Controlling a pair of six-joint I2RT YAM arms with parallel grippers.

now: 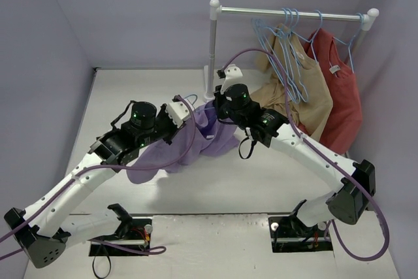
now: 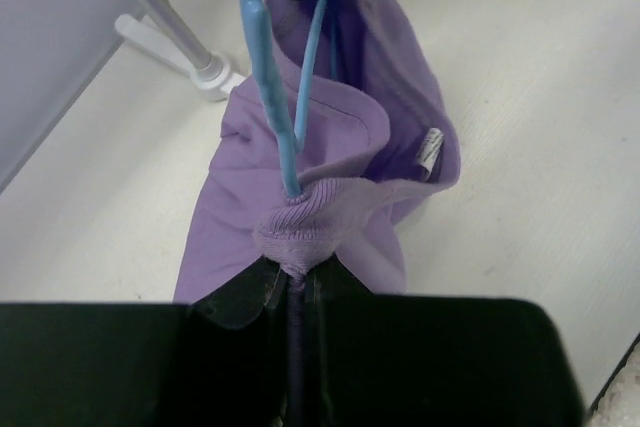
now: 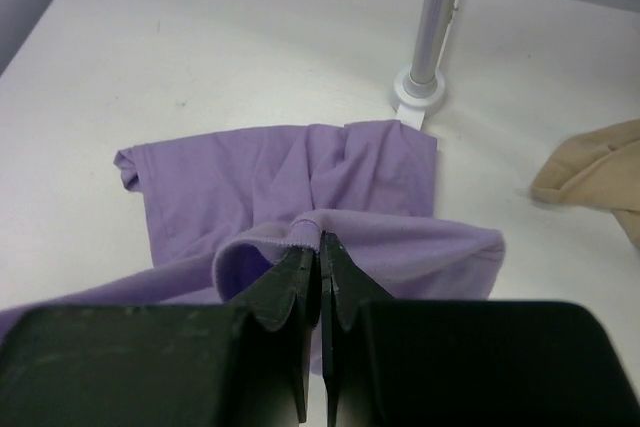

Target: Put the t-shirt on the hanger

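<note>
A robot lab test cell: a white tabletop [image 1: 130, 89] boxed in by plain lavender-grey walls [image 1: 130, 17], a white left arm [image 1: 78, 181] mounted at 7 o'clock, a matching right arm [image 1: 313, 155] at 5 o'clock, and a small metal clothes rail [image 1: 294, 12] at 1 o'clock.

You have pale lilac walls [image 1: 130, 11] on three sides of your white table [image 1: 130, 89]; at the back right stands a rack [image 1: 261, 11] holding a tan shirt [image 1: 313, 96] and a red shirt [image 1: 339, 96]
</note>
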